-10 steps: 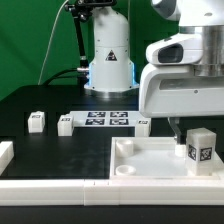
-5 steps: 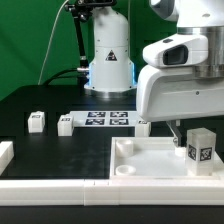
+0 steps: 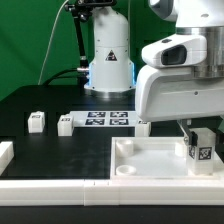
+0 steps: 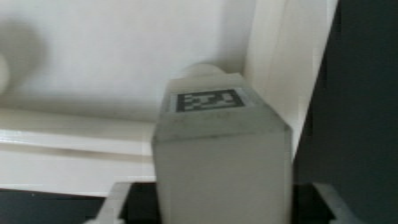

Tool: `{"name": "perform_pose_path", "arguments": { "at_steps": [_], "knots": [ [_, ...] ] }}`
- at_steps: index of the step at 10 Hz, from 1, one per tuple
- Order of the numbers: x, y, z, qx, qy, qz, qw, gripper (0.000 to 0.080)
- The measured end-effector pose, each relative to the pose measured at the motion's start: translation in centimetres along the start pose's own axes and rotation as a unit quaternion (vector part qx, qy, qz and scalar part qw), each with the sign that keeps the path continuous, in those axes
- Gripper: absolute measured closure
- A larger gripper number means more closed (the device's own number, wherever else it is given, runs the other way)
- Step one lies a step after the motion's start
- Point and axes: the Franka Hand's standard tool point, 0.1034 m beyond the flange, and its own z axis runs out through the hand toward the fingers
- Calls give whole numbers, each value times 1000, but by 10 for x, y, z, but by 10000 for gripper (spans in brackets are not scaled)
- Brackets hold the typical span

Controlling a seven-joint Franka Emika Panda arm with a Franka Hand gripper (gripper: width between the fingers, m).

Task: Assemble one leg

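A leg (image 3: 202,148), a small white block with a square marker tag, stands upright in the near right corner of the large white tray (image 3: 150,172). My gripper (image 3: 198,130) is down over its top, with one jaw on either side. In the wrist view the leg (image 4: 217,140) fills the middle and the gripper is closed on it. The white tray (image 4: 107,110) lies beneath.
Three more legs lie on the black table: one at the exterior view's left (image 3: 37,121), two (image 3: 66,123) (image 3: 143,124) at the ends of the marker board (image 3: 103,119). A white part (image 3: 5,153) sits at the left edge. The robot base (image 3: 108,60) stands behind.
My gripper has closed on the leg's top. The leg has stayed in place.
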Motion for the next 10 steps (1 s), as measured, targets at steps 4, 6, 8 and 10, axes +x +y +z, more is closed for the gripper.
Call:
{"name": "perform_pose_path", "arguments": {
  "at_steps": [4,6,8,10],
  "knots": [
    [-1,3,0,-3,6,163,987,506],
    [-2,5,-1,-4,7,286,958,506],
    [-2,8,0,5,5,404,915,506],
    [-2,11,0,8,8,513,858,506]
  ]
}}
